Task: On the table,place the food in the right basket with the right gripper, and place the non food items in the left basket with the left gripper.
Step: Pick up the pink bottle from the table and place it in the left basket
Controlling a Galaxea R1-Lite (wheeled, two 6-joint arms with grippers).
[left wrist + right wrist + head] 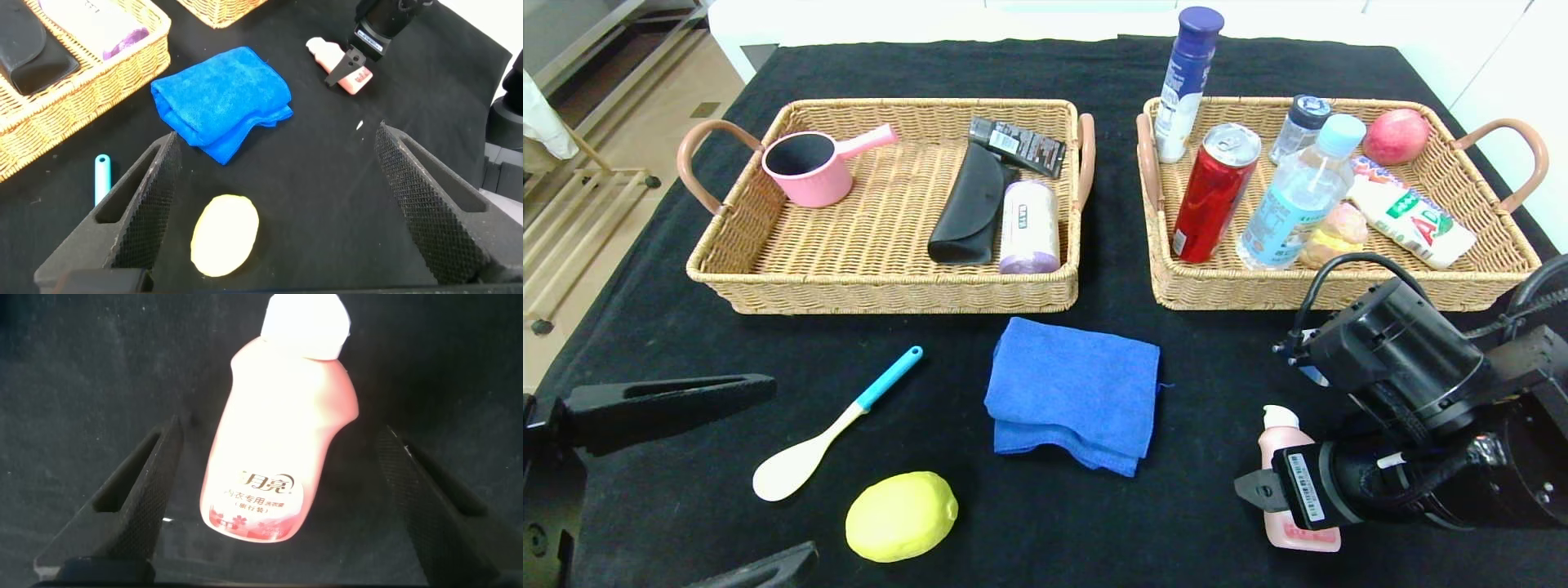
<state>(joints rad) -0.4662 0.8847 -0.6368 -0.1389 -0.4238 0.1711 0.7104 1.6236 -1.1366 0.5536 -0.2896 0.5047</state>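
A pink enamel saucepan with a dark inside stands upright beside a black folded leather pouch, a pale lilac roll with a white label lying just beside the pouch, and a dark flat packet behind them. Elsewhere stand a tall white bottle with a navy cap and a small clear grey-capped bottle, with a red apple, a white printed packet and a pale peach bun-like lump nearby.
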